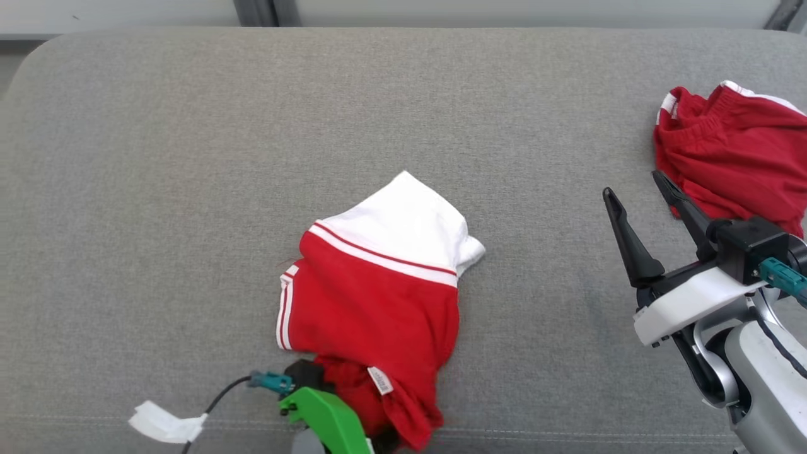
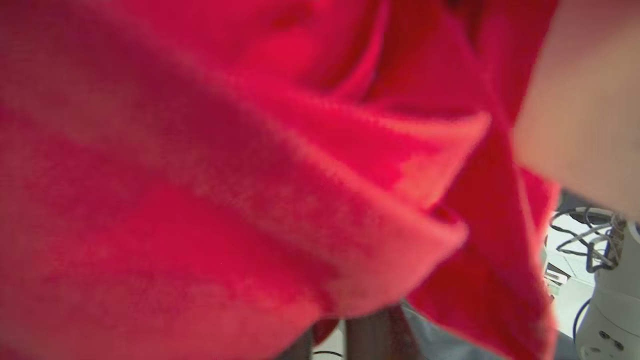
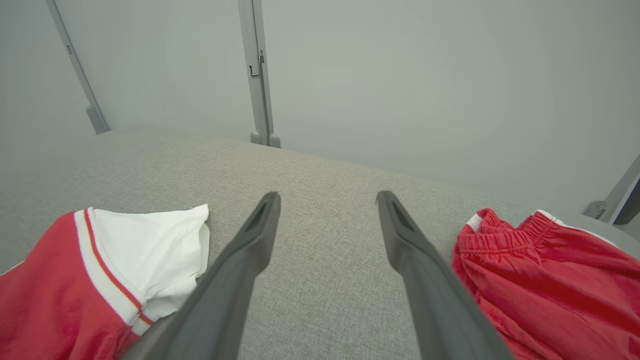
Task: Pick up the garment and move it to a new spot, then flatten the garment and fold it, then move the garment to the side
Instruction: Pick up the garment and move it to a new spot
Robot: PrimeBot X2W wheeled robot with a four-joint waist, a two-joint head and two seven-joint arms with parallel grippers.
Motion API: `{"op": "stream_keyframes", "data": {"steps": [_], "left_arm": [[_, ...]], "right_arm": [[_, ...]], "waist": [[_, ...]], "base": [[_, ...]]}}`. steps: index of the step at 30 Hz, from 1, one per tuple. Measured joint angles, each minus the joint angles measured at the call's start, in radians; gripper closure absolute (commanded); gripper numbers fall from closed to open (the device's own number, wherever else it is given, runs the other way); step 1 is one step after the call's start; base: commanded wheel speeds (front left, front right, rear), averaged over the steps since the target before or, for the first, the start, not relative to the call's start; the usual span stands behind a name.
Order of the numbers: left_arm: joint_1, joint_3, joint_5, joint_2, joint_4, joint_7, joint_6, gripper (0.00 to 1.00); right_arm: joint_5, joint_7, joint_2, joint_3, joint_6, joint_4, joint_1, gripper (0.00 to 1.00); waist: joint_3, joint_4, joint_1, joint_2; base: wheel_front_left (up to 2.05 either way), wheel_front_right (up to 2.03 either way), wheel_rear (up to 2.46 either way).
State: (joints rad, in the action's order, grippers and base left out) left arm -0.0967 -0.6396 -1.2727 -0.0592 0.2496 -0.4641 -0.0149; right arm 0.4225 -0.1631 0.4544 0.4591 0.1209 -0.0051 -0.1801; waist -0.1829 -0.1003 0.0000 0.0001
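Garment point(image 1: 372, 302) looks folded. My left gripper point(image 1: 309, 384) is pinching its near edge, and my right gripper point(image 3: 327, 200) is spread and idle. Next, probably: slide it aside, keeping the fold intact.

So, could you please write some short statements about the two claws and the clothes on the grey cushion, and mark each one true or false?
1. The right claw is open and holds nothing. True.
2. The left claw is shut on the near edge of the red and white garment. True.
3. The red shorts lie on top of the red and white garment. False: the two lie apart, with the shorts at the far right of the grey cushion.
4. The right claw rests on the white part of the red and white garment. False: it is beside the red shorts, well away from that garment.
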Motion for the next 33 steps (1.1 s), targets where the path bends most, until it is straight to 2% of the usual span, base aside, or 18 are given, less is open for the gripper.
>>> {"op": "stream_keyframes", "data": {"steps": [9, 11, 14, 18, 20, 24, 25, 26, 27, 33], "left_arm": [[-0.001, 0.202, 0.066, -0.165, -0.038, 0.150, -0.058, 1.00], [-0.007, 0.226, 0.080, -0.190, -0.042, 0.166, -0.062, 1.00], [-0.007, 0.266, 0.105, -0.218, -0.046, 0.197, -0.074, 1.00], [-0.028, 0.307, 0.120, -0.234, -0.043, 0.237, -0.082, 1.00], [-0.061, 0.332, 0.137, -0.247, -0.037, 0.267, -0.084, 1.00], [-0.106, 0.350, 0.157, -0.251, -0.037, 0.281, -0.092, 1.00], [-0.109, 0.347, 0.157, -0.246, -0.036, 0.281, -0.092, 0.91], [-0.109, 0.343, 0.159, -0.242, -0.035, 0.281, -0.092, 0.60], [-0.109, 0.339, 0.160, -0.238, -0.033, 0.281, -0.092, 0.00], [-0.109, 0.304, 0.187, -0.213, -0.026, 0.296, -0.092, 0.00]], "right_arm": [[0.002, 0.012, 0.004, 0.014, 0.001, -0.006, 0.022, 0.00], [0.001, 0.019, -0.001, 0.035, -0.011, -0.007, 0.022, 0.00], [0.001, 0.042, -0.018, 0.077, -0.031, -0.010, 0.022, 0.00], [0.001, 0.056, -0.029, 0.098, -0.034, -0.010, 0.022, 0.00], [0.001, 0.065, -0.040, 0.118, -0.046, -0.007, 0.020, 0.00], [0.020, 0.095, -0.100, 0.163, -0.070, 0.018, 0.016, 0.00], [0.024, 0.103, -0.115, 0.174, -0.075, 0.028, 0.014, 0.00], [0.030, 0.106, -0.131, 0.181, -0.078, 0.039, 0.008, 0.00], [0.035, 0.113, -0.146, 0.189, -0.081, 0.048, -0.002, 0.00], [0.041, 0.140, -0.209, 0.209, -0.088, 0.100, -0.072, 0.00]], "waist": [[0.019, -0.082, 0.0000, 0.0000], [0.023, -0.099, 0.0000, -0.0001], [0.031, -0.116, 0.0000, 0.0000], [0.030, -0.127, 0.0000, -0.0001], [0.026, -0.131, 0.0000, 0.0000], [0.018, -0.130, 0.0000, 0.0000], [0.016, -0.129, 0.0000, 0.0000], [0.014, -0.128, 0.0000, 0.0000], [0.012, -0.127, 0.0000, 0.0000], [-0.004, -0.133, 0.0000, 0.0000]], "base": [[0.00, 0.00, 0.00], [0.00, 0.00, 0.00], [0.00, 0.00, 0.00], [0.00, 0.00, 0.00], [0.00, 0.00, 0.00], [0.00, 0.00, 0.00], [0.00, 0.00, 0.00], [0.00, 0.00, 0.00], [0.00, 0.00, 0.00], [0.00, 0.00, 0.00]]}}
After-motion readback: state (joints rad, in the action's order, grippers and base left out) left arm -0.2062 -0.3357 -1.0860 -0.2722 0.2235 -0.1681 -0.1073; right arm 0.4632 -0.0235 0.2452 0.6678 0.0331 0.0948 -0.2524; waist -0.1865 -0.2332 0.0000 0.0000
